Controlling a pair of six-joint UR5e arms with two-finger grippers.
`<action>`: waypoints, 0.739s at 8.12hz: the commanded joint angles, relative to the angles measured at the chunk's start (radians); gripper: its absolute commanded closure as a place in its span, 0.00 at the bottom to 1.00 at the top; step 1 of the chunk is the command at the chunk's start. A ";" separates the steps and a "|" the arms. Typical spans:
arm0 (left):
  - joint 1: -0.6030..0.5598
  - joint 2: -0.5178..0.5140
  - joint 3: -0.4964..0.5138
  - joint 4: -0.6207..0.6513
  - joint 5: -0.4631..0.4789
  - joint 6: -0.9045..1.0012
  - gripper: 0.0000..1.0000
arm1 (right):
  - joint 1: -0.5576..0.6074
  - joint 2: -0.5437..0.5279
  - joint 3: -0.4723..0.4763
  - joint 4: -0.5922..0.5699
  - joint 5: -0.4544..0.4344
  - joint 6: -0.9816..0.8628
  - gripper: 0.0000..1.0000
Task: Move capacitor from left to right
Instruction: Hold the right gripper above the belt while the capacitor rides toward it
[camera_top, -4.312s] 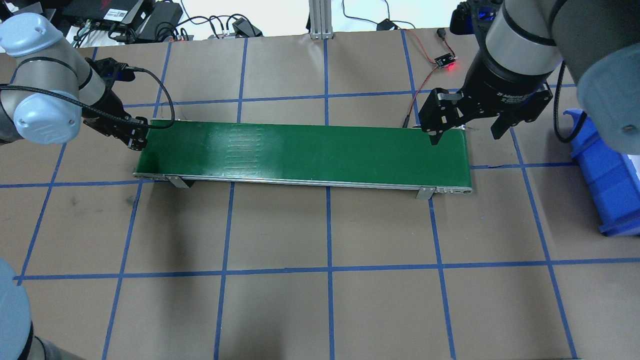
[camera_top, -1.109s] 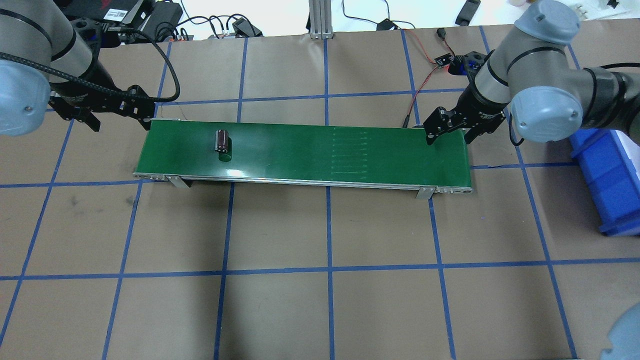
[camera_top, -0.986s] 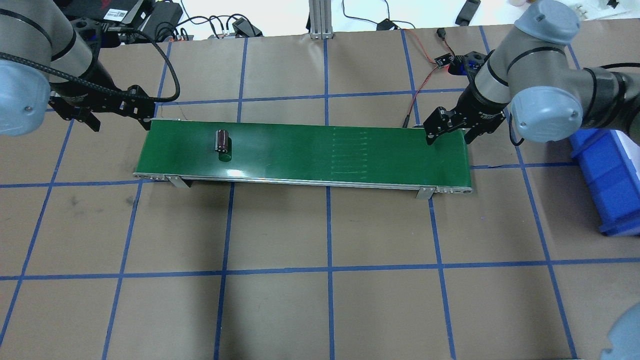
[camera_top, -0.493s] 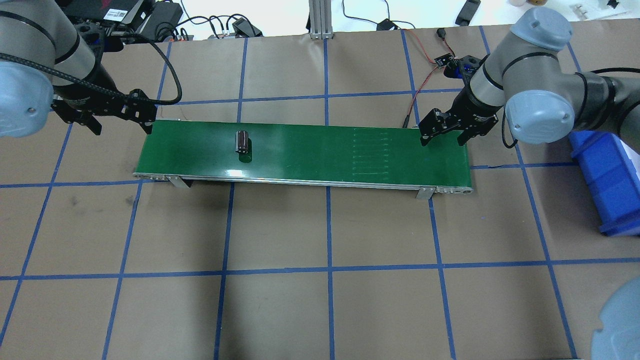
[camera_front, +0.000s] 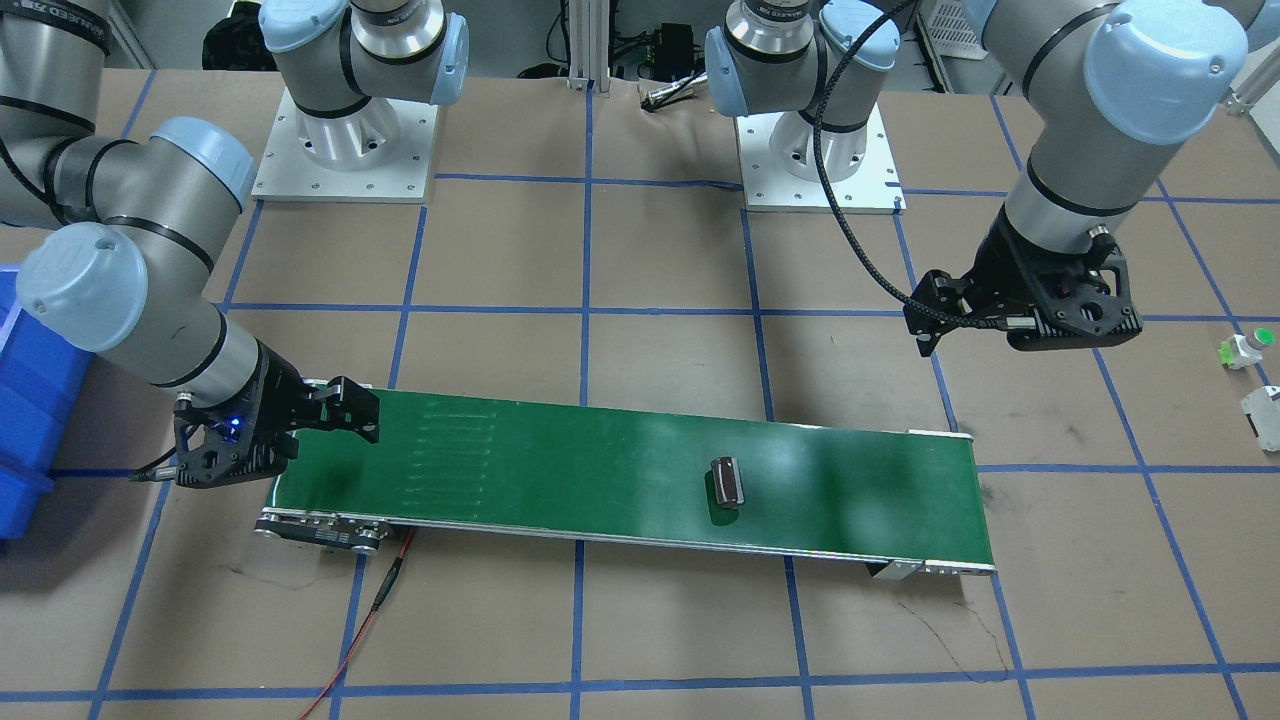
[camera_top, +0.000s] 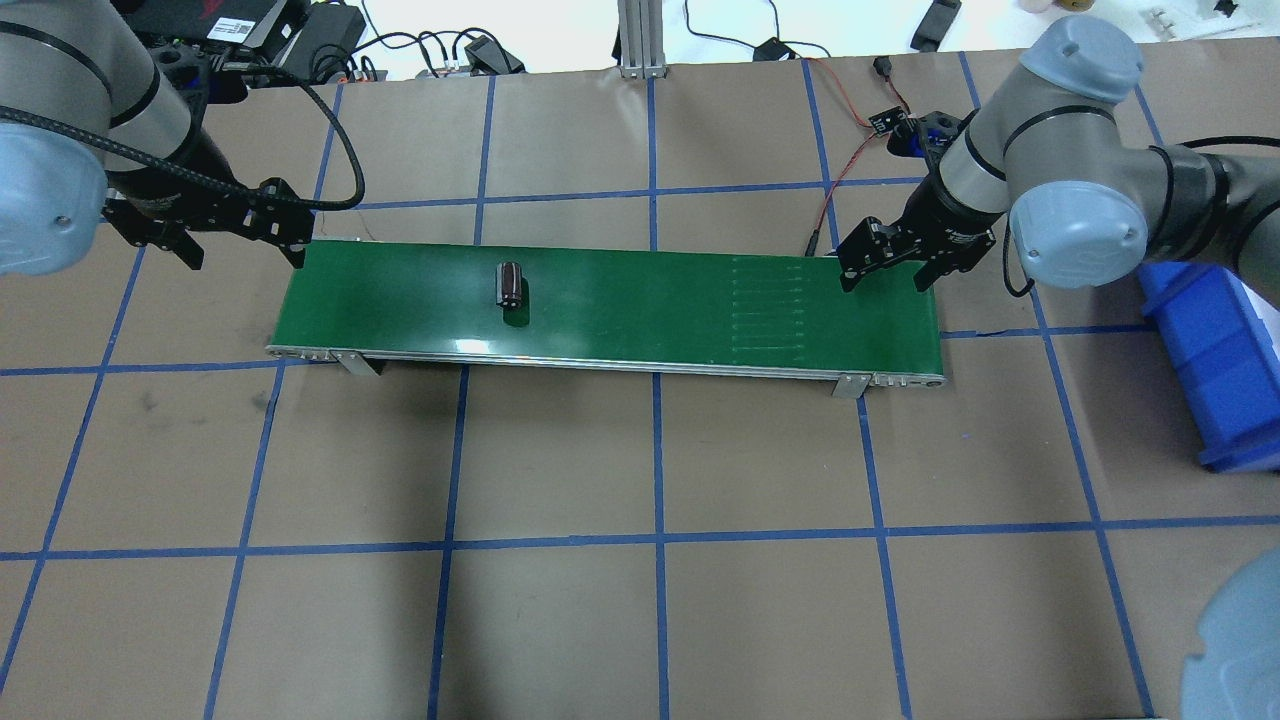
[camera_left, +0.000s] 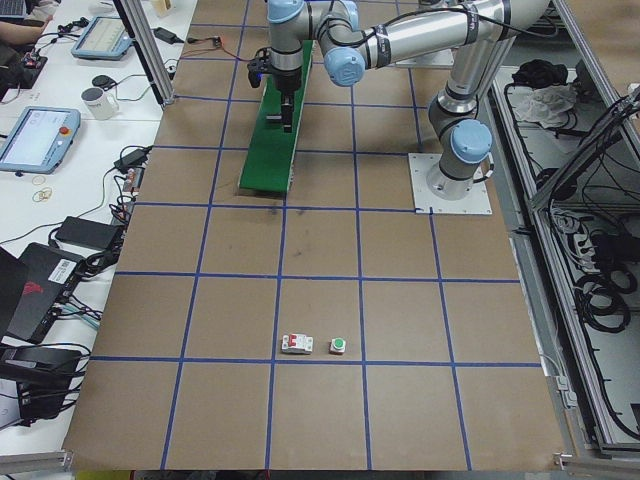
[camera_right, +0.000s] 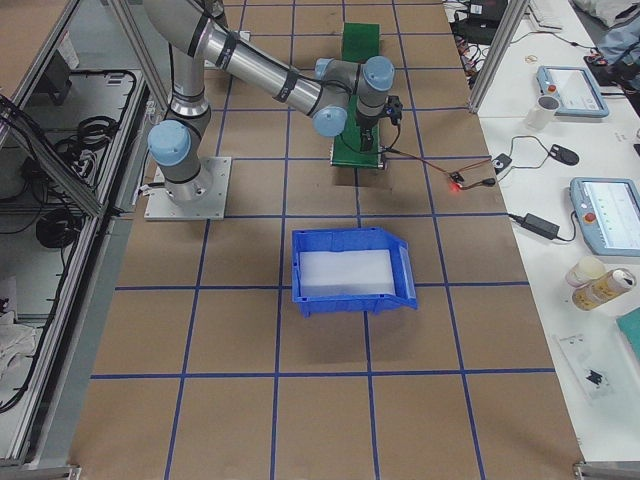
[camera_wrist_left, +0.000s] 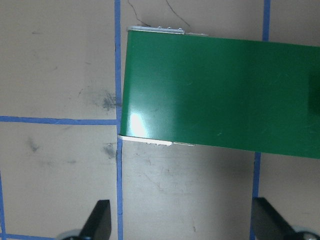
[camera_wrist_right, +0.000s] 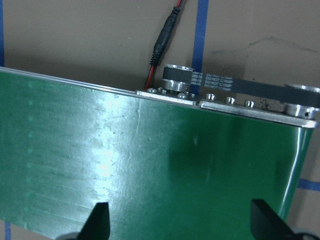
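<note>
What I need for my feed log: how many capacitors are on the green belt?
1. The capacitor lies on the green belt, left of its middle in the overhead view. No other shows, though one could be hidden.

From this end I see the brown surface (camera_left: 330, 240) gridded in blue tape, with the green belt (camera_left: 268, 165) running away from me at its far end. The left arm's tool (camera_left: 287, 118) hangs dark above the belt; I can't tell how its fingers stand. Close to me sit a white-and-red part (camera_left: 297, 344) and, just beside it, a white part with a green cap (camera_left: 338, 346). A mug (camera_left: 98, 100) stands on the side bench (camera_left: 60, 92).
</note>
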 joint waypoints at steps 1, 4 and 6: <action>-0.001 0.001 0.002 0.000 -0.001 0.000 0.00 | 0.000 0.000 0.000 0.001 0.000 0.005 0.03; -0.003 0.001 -0.002 0.000 -0.001 0.000 0.00 | 0.002 -0.002 0.003 0.001 0.001 0.012 0.04; -0.003 0.009 -0.003 0.000 -0.001 0.000 0.00 | 0.003 0.000 0.002 -0.002 0.011 0.031 0.05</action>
